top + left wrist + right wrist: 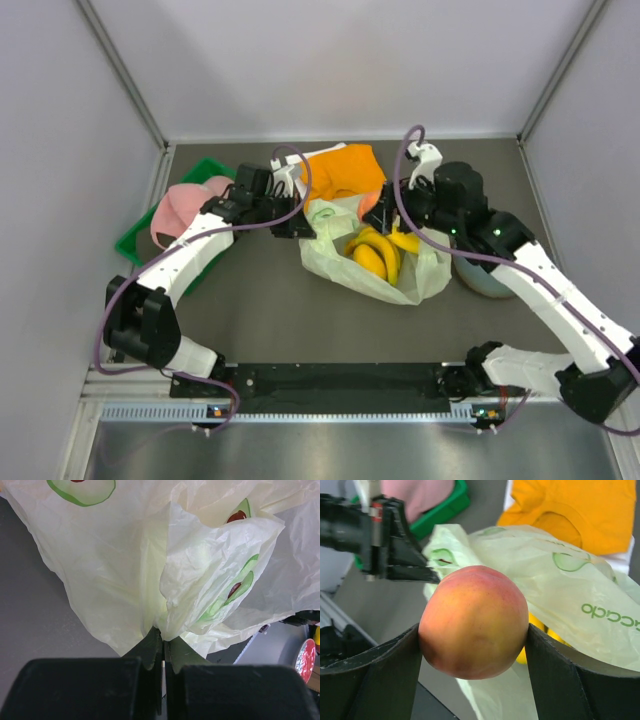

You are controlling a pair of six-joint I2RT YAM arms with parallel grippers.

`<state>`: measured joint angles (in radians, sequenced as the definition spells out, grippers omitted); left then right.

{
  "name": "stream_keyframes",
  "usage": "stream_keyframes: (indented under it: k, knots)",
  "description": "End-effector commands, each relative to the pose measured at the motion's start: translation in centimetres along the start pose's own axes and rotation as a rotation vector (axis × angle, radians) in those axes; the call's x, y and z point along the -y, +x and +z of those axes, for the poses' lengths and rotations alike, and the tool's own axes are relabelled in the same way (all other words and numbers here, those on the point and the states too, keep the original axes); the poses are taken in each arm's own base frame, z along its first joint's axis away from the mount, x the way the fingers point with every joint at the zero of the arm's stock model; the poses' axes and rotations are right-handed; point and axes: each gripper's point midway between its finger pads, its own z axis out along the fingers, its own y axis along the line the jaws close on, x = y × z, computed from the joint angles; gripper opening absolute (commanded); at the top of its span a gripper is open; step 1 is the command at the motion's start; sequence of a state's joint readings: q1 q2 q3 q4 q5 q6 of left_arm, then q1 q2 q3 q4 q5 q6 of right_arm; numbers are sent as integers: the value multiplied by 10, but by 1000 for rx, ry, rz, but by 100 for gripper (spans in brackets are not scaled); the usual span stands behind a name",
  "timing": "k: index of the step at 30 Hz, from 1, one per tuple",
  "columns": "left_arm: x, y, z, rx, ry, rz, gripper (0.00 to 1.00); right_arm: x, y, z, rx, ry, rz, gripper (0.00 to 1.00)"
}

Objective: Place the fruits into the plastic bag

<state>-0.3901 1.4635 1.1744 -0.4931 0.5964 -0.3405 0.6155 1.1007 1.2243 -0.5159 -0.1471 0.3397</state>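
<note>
Pale green bag (422, 275) is lying open with yellow bananas (372, 255) inside. The left gripper (163, 644) is pinching its rim tightly, holding the mouth up. The right gripper (472, 645) is clasping a peach (474, 622) just above the bag, so the loading step is under way. Next it likely needs lowering over the opening, then letting go.

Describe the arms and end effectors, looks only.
Both arms look alike. The left arm and right arm have white link shells, black joint housings and black bases. A purple cable loops along each. The left end effector and right end effector are matte black, each with two flat, wedge-shaped fingers.
</note>
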Motion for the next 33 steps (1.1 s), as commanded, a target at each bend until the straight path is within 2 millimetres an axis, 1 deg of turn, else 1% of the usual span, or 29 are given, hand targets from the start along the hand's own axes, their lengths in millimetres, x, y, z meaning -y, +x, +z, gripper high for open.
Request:
stream_keyframes:
  k: [1,2,4,5,7,8,9,14,16,19,21,22,23,24,25,26,27,28,31,32,33]
  knots:
    - [17,-17,-12,59,25,63,0,27,12,11,-100,166,-33,0]
    - [16,-16,-12,56,24,62,0,30,21,13,-145,179,-37,0]
    - [16,-16,-11,53,26,60,0,31,28,17,-185,183,-55,0]
    - [16,-15,-11,51,27,59,0,32,37,24,-227,186,-66,0]
    - [17,-15,-10,50,30,60,0,35,48,27,-272,216,-98,0]
    - [16,-15,-10,47,29,57,0,42,54,32,-296,251,-110,0]
    - [16,-14,-10,47,30,57,0,44,60,33,-320,265,-116,0]
    - [16,-14,-8,42,32,53,0,63,77,43,-383,364,-104,0]
    - [16,-13,-8,39,32,52,0,68,86,51,-406,387,-91,0]
    - [15,-13,-7,38,31,51,0,74,88,60,-395,423,-64,0]
    - [15,-13,-7,37,30,52,0,72,84,68,-357,428,-29,0]
    - [15,-13,-7,39,29,52,0,73,86,70,-349,426,-16,0]
    - [14,-13,-7,39,29,54,0,70,79,76,-306,414,2,0]
    - [14,-13,-6,38,27,53,0,68,79,79,-287,408,30,0]
    - [14,-13,-6,37,26,52,0,67,83,81,-283,400,44,0]
    - [13,-13,-6,37,25,54,0,63,83,85,-270,378,59,0]
    - [13,-13,-7,38,24,53,0,58,79,91,-236,358,78,0]
    - [13,-13,-7,37,24,52,0,56,82,93,-232,350,82,0]
    - [12,-13,-7,39,16,56,0,65,81,91,-218,422,65,0]
    - [12,-14,-7,41,15,58,0,76,78,87,-206,488,49,0]
    - [11,-13,-6,38,13,57,0,81,78,80,-222,529,37,0]
